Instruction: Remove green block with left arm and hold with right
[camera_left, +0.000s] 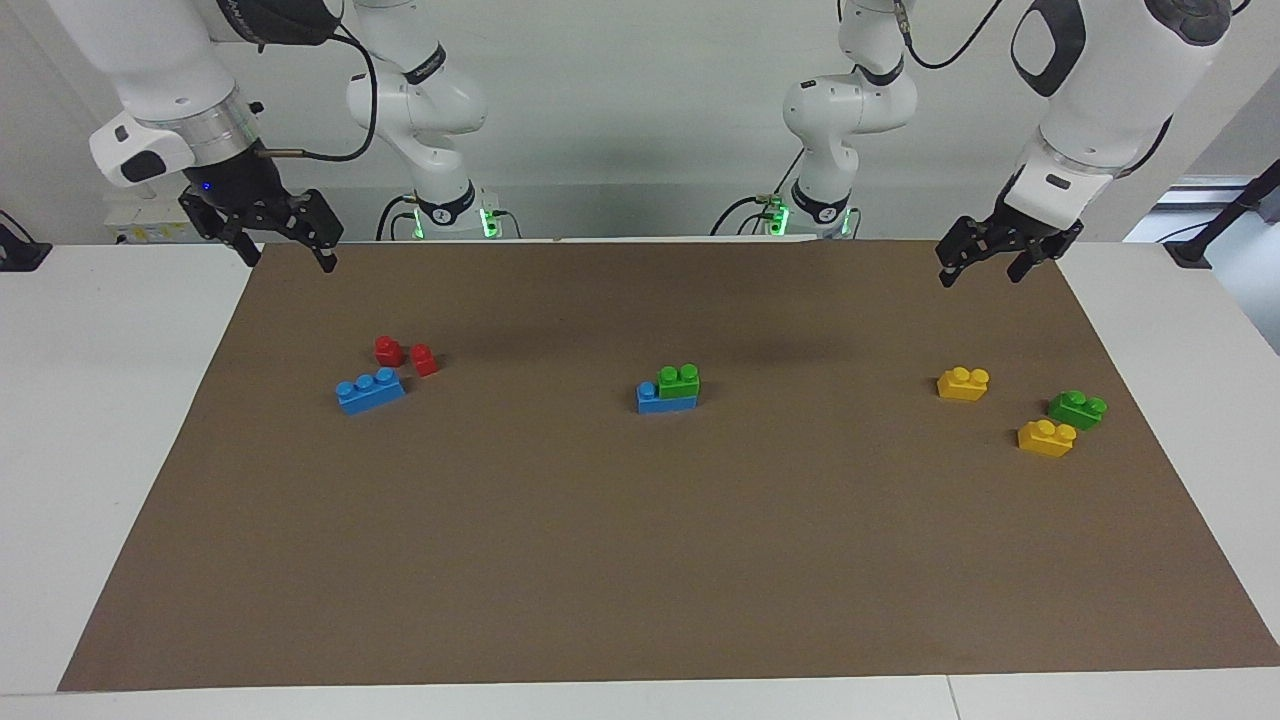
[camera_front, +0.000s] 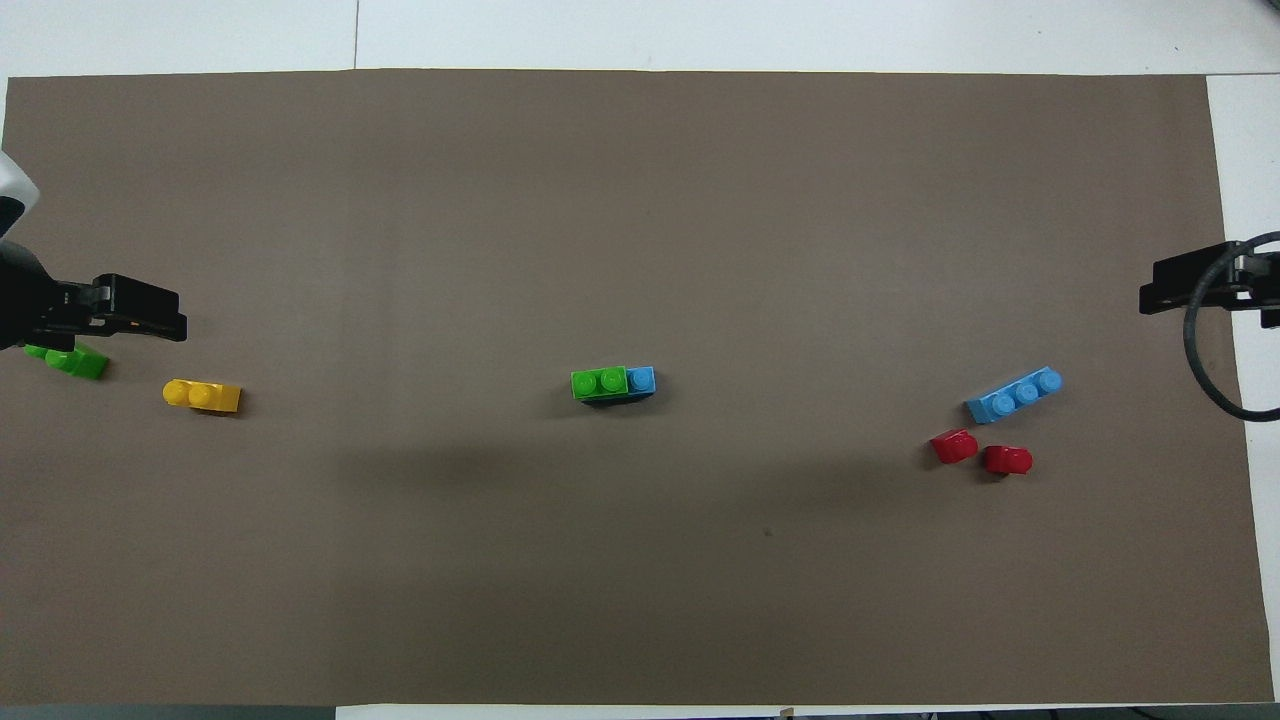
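Your left tool (camera_left: 985, 262) hovers spread over the left-arm end of the worktop (camera_left: 640, 560); your right tool (camera_left: 285, 240) likewise, opposite end. Small bright green plastic brick (camera_left: 679, 382) sits mid-worktop, stacked on a blue brick (camera_left: 664, 402). Nothing started yet.

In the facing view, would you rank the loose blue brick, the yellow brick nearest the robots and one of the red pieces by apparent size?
1. loose blue brick, three studs long, clearly largest.
2. yellow brick, two studs.
3. red piece, smallest; the second red piece beside it looks about the same, so I would not rank those two.
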